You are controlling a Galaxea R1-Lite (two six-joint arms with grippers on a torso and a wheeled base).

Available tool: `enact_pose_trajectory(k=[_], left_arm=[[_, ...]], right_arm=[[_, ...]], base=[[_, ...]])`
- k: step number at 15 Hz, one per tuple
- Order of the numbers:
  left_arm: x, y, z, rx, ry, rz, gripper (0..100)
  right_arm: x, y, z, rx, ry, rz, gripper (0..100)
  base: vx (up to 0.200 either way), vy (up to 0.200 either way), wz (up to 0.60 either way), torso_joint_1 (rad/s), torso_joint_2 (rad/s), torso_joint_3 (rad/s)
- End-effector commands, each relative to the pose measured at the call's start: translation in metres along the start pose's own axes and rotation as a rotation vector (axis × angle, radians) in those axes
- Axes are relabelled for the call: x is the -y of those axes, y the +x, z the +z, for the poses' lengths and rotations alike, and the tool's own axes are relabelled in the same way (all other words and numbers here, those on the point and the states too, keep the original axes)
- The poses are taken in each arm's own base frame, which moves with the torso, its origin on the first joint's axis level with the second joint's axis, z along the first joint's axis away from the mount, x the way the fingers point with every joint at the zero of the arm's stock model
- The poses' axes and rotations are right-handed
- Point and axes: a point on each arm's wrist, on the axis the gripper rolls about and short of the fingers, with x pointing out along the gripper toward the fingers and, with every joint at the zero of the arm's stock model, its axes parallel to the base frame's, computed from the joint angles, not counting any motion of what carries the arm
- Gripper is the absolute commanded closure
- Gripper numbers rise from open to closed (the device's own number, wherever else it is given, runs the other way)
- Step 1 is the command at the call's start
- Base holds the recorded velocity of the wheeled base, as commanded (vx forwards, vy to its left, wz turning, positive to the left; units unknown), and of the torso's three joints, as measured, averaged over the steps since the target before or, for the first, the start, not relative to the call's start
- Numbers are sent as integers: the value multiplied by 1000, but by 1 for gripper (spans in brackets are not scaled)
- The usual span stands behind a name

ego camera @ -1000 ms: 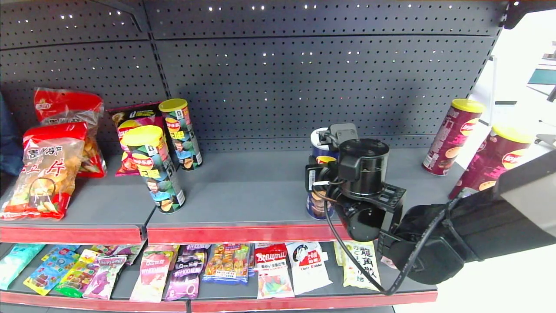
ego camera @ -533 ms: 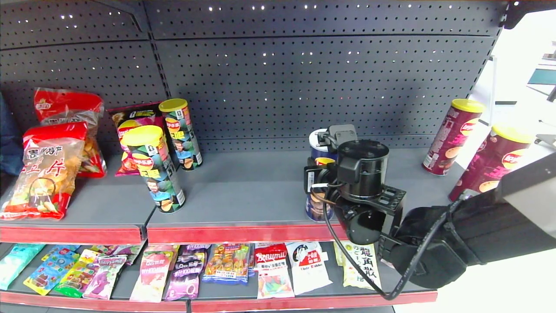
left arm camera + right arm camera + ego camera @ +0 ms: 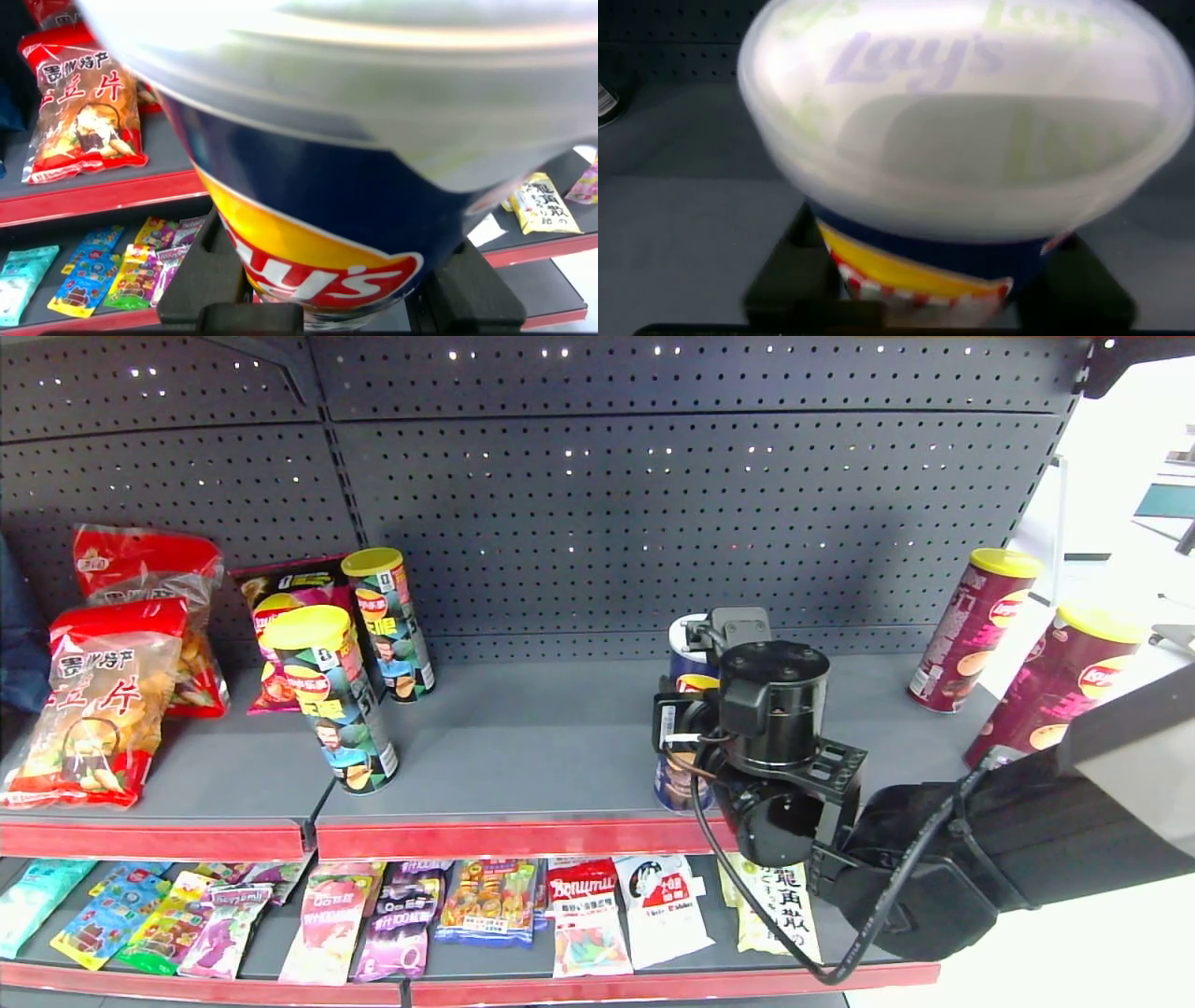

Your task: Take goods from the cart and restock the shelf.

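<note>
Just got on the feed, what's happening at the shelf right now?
The right gripper is opening around a blue chip can, which is upright near the front edge of the upper shelf, between the green cans and the maroon cans. The left gripper grips a second blue can, back from the shelves.

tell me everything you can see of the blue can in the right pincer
The blue can is a tall round tube with a clear plastic lid and a yellow and red logo on its side. It is upright at the front of the grey upper shelf, with the right pincer opening around it at mid height. Whether its base touches the shelf cannot be told.
</note>
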Motion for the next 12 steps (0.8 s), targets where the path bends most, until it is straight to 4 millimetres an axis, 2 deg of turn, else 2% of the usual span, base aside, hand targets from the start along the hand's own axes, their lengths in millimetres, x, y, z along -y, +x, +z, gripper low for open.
enact_pose_trajectory(k=[1,5,8,12], left_arm=[[0,0,-1,-1,0,0,100],[0,0,0,-2,0,0,100],[0,1,0,-4,-1,-1,100],[0,1,-1,-10,-1,-2,100]], right_arm=[[-3,-1,-2,-2,2,4,0],[-4,-3,-1,0,17,8,0],[2,-22,17,31,45,24,0],[21,-56,19,19,31,60,0]], base=[[0,0,0,0,0,0],[0,0,0,0,0,0],[0,0,0,0,0,0],[0,0,0,0,0,0]])
